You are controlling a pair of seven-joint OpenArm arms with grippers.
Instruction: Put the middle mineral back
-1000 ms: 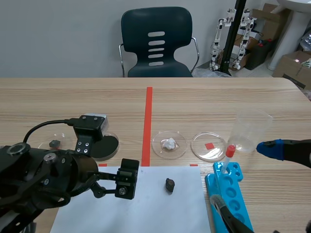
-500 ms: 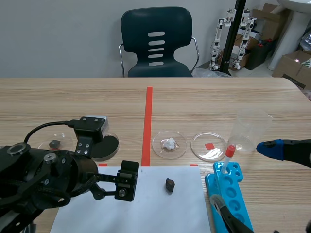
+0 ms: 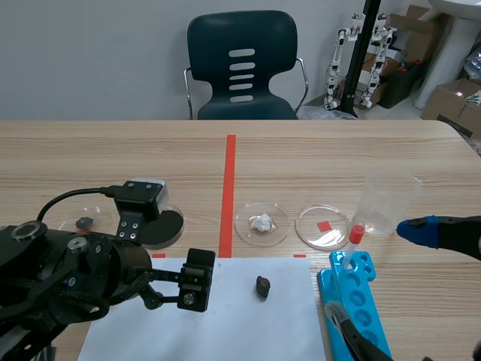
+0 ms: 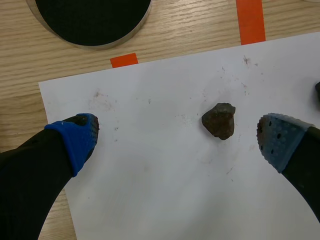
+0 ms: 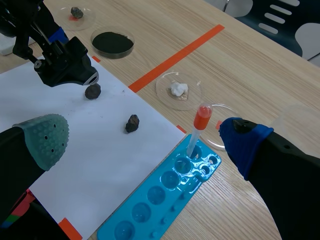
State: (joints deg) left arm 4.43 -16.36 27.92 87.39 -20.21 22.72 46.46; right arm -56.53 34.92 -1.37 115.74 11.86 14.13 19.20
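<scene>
My left gripper (image 4: 177,137) is spread wide over the paper (image 4: 165,200), with the brown mineral (image 4: 219,120) lying between its fingers (the scene view hides it behind the gripper). The right gripper (image 5: 145,139) gapes too. At scene centre a dish (image 3: 239,224) holds a white lump (image 3: 261,222); left of it sits a black dish (image 3: 169,226).

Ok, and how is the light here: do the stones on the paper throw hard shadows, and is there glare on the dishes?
Left wrist view: the mineral throws only a faint, soft shadow on the white paper. Scene view: the empty dish shows a thin bright rim, no strong glare. Right wrist view: the white paper is bright, yet the mineral stands out plainly.
</scene>
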